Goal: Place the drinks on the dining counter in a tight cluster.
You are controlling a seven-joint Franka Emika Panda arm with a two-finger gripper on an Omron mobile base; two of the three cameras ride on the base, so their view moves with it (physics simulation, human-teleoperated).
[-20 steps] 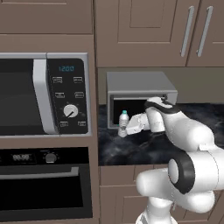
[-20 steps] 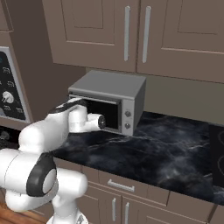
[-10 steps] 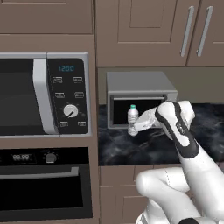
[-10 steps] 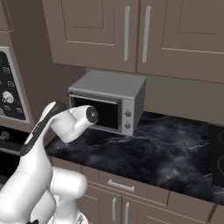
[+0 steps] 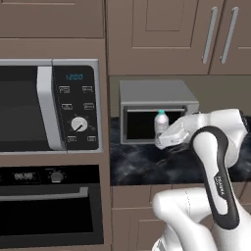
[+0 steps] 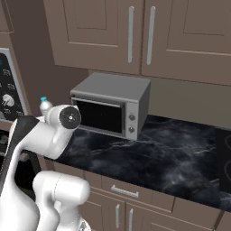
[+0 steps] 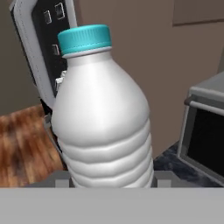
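Gripper (image 5: pixel 164 139) seemingly grips water bottle (image 7: pixel 103 113) (blue cap up).

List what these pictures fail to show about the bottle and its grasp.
- Water bottle base: hand view, hidden behind the gripper's grey body.
- End effector fingertips: left base view, too small to separate; grip inferred.
- Bottle body: right base view, hidden behind the arm; only cap, neck and shoulder show.

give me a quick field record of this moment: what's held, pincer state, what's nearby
held item: water bottle, blue cap, upright
pincer: pincer shut on the bottle's lower body, lifted above the black counter
nearby: toaster oven on the counter; microwave built into the wall, oven below it
task status: bottle not yet set down
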